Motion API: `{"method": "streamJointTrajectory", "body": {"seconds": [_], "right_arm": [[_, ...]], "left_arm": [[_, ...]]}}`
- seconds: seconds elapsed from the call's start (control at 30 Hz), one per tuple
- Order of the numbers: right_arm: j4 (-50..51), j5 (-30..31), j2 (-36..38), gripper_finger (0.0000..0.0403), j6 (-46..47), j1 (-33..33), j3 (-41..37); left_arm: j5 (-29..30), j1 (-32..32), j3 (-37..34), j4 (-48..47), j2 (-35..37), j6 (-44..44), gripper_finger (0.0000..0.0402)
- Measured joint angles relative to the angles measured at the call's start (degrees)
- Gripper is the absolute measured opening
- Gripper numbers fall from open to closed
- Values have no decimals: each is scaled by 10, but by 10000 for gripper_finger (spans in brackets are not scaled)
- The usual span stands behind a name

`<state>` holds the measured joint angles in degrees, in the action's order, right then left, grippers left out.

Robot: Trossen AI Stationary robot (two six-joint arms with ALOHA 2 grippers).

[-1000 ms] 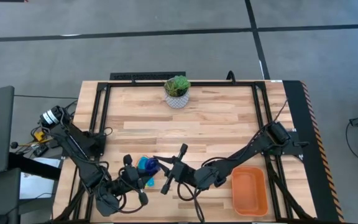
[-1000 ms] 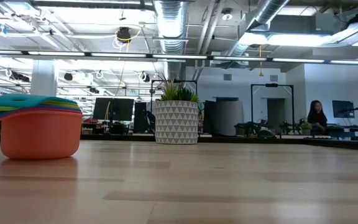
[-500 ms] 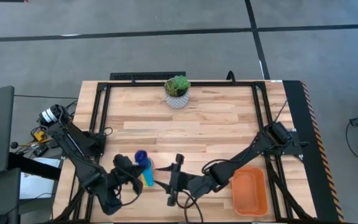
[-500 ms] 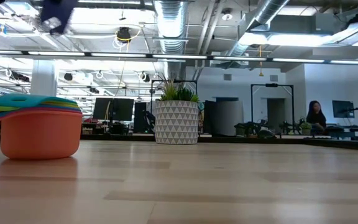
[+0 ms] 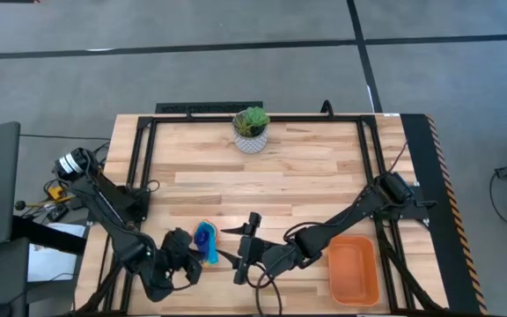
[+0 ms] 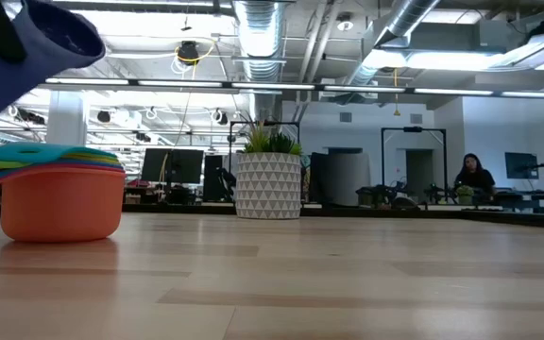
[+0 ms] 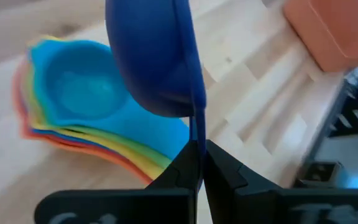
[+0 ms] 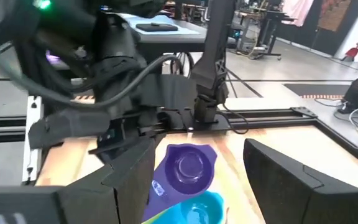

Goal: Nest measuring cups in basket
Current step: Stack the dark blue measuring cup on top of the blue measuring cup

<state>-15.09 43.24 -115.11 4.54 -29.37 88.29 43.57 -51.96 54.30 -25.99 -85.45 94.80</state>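
While the left gripper (image 7: pixel 197 152) pinches the flat handle of a dark blue measuring cup (image 7: pixel 157 59) between closed fingers, the cup hangs in the air just above a nested stack of cups (image 7: pixel 89 115) near the table's front edge. Topped by a light blue cup, the stack shows yellow, orange and red rims fanned out beneath. From table height, the stack (image 6: pixel 59 194) sits on the wooden table (image 6: pixel 348 283), with the lifted cup (image 6: pixel 36 52) above it. Just beside the stack, the right gripper (image 5: pixel 240 249) hovers with its fingers spread apart and nothing between them. An orange basket (image 5: pixel 353 269) lies well apart toward the front right corner, while a potted plant (image 5: pixel 251 129) stands at the far edge.
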Motion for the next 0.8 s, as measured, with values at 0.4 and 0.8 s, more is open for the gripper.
{"method": "streamJointTrajectory", "body": {"seconds": [0.4,0.8], "right_arm": [[9,0,0,269,2,-2,0],[16,0,0,269,17,3,0]], "left_arm": [[-18,3,-127,186,69,-10,0],[-153,50,-173,242,117,-33,2]]}}
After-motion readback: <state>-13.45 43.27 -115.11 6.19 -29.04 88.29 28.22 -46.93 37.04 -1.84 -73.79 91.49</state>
